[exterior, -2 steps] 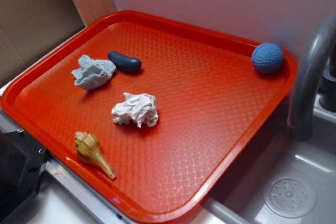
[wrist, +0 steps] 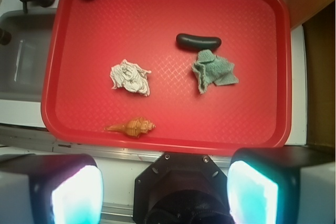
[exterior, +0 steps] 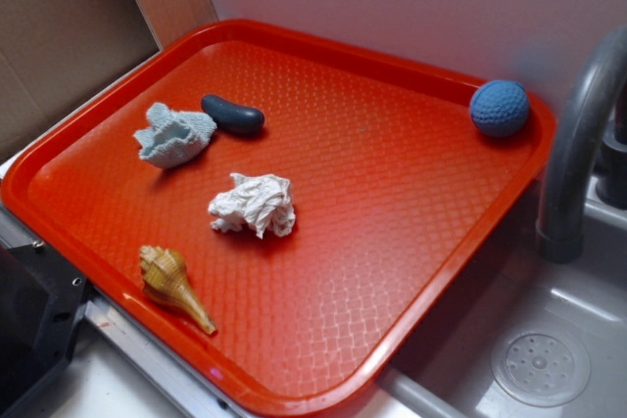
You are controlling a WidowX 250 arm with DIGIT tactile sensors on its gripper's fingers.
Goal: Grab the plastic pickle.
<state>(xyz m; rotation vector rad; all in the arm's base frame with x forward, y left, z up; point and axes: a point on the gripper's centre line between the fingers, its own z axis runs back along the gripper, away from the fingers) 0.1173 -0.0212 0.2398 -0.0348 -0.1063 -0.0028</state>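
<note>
Black robot base (wrist: 181, 192), 2 small screws, jaws — pale, cyan-tinted pads (wrist: 76, 195)

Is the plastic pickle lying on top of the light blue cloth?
No. In the exterior view the plastic pickle lies on the red tray beside the light blue cloth, not on it.

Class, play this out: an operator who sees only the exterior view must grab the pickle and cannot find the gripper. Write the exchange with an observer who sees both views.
Operator: No gripper in my view. Is it open?
Observer: Yes. In the wrist view the gripper has its fingers wide apart, holding nothing.
Operator: Where is it, relative to the pickle?
Observer: It hangs outside the tray rim on the shell side; the pickle lies far ahead, just past the cloth.
</note>
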